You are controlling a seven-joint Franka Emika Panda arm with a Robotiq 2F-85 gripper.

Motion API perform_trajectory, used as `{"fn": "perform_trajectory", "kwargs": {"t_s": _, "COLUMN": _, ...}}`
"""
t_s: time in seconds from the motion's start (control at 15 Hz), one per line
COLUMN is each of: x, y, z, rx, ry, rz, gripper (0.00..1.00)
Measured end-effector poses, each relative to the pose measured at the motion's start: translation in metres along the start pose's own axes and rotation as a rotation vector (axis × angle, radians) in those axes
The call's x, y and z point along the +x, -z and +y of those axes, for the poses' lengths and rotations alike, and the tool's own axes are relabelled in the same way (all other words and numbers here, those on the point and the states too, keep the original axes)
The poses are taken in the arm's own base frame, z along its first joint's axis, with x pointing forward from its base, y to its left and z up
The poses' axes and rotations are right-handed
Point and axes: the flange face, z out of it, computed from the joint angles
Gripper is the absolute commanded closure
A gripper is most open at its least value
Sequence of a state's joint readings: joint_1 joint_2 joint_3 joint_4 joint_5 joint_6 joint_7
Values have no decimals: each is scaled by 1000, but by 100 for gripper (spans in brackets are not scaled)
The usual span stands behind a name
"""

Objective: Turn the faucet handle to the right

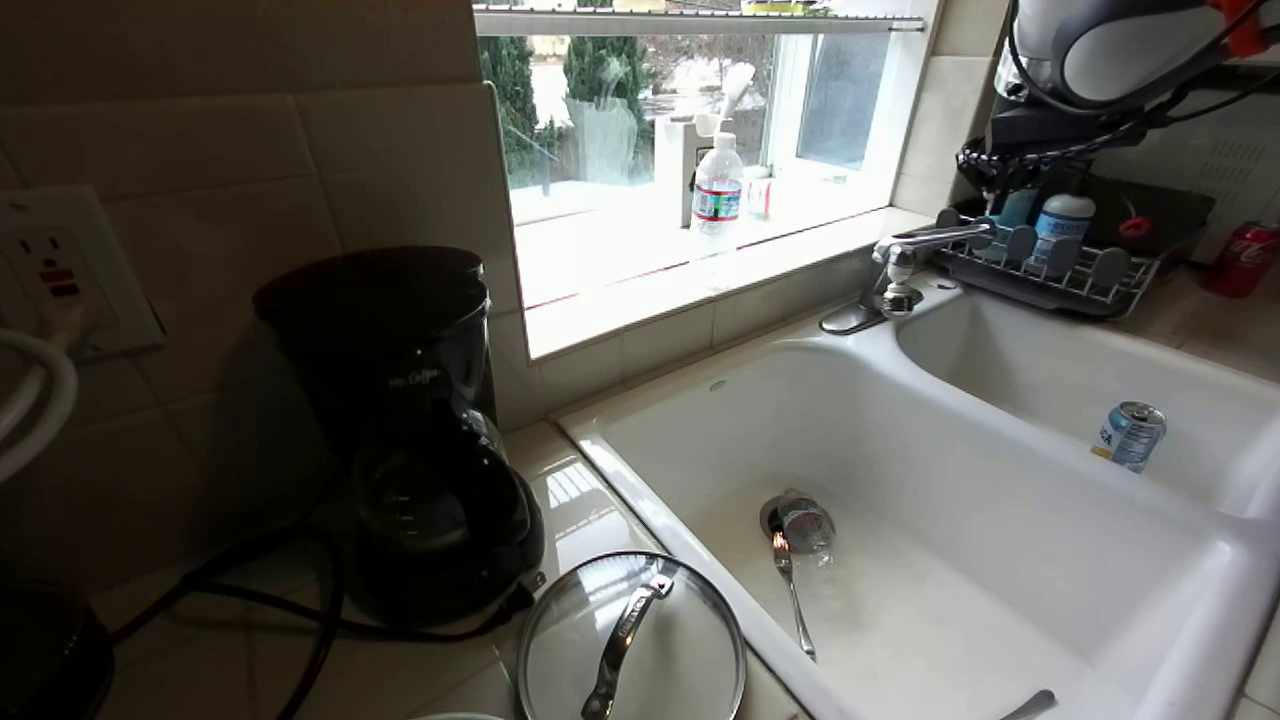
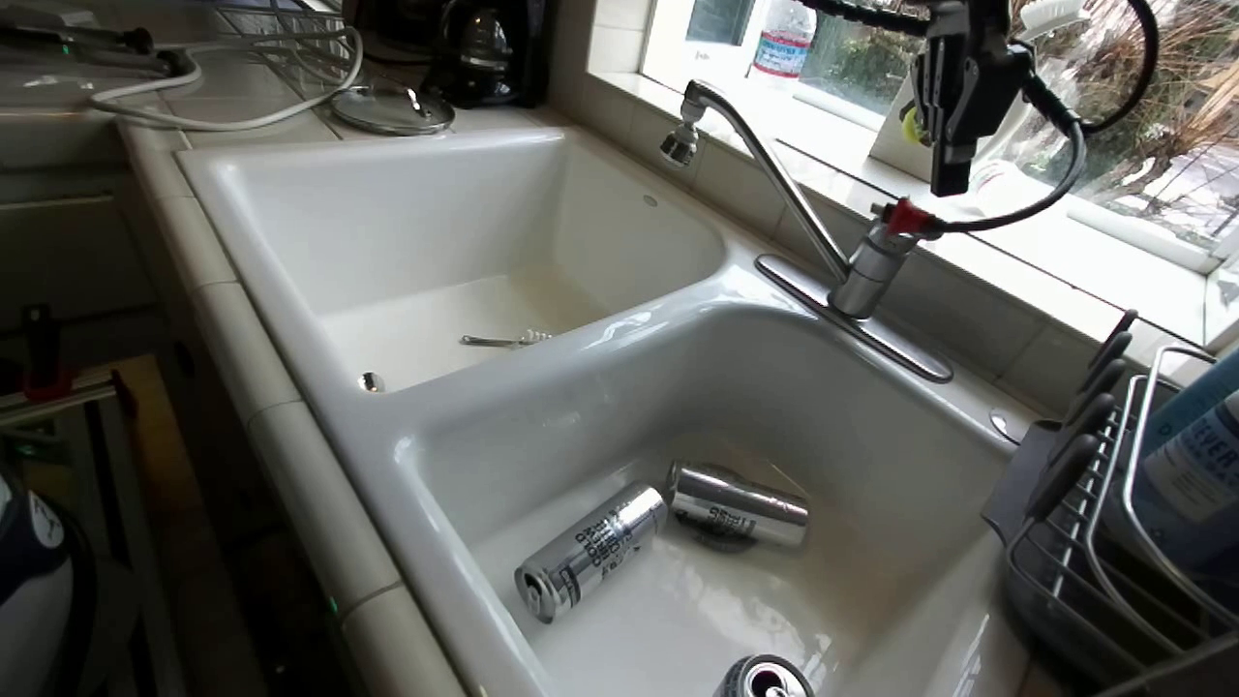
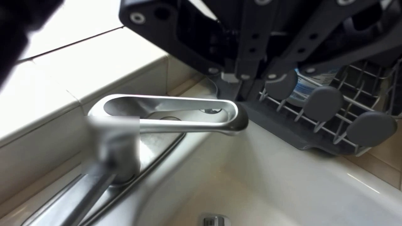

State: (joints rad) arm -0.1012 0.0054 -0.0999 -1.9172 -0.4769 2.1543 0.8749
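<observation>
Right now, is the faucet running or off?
Off, it appears: in both exterior views no stream falls from the spout's nozzle. A slow drip would be too small to tell.

In the wrist view, the faucet body (image 3: 118, 150) and part of the faucet handle (image 3: 188, 126) are blurred; a glass lid (image 1: 635, 645) and beverage can (image 2: 765, 676) are each cropped by an exterior view's bottom edge.

I am in a kitchen: below my gripper (image 2: 951, 179) lies a white double-basin sink (image 2: 581, 416) with a silvery metal fork (image 1: 785, 568) inside; near the gripper stands a grey-tabbed wire dish rack (image 3: 324, 103). Well apart from the gripper, a black plastic coffee maker (image 1: 400, 400) and a round glass lid (image 1: 622, 645) rest on the pale tiled counter (image 1: 590, 525).
</observation>
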Motion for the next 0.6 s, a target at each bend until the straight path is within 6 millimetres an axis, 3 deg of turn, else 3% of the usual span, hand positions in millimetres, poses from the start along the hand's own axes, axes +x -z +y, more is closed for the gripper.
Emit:
{"fn": "perform_trajectory", "kwargs": {"t_s": 0.27, "x": 1, "y": -19, "z": -2, "rx": 26, "ry": 29, "rz": -54, "gripper": 100}}
{"fn": "perform_trajectory", "kwargs": {"t_s": 0.6, "x": 5, "y": -20, "z": 2, "rx": 53, "ry": 53, "rz": -79, "gripper": 100}}
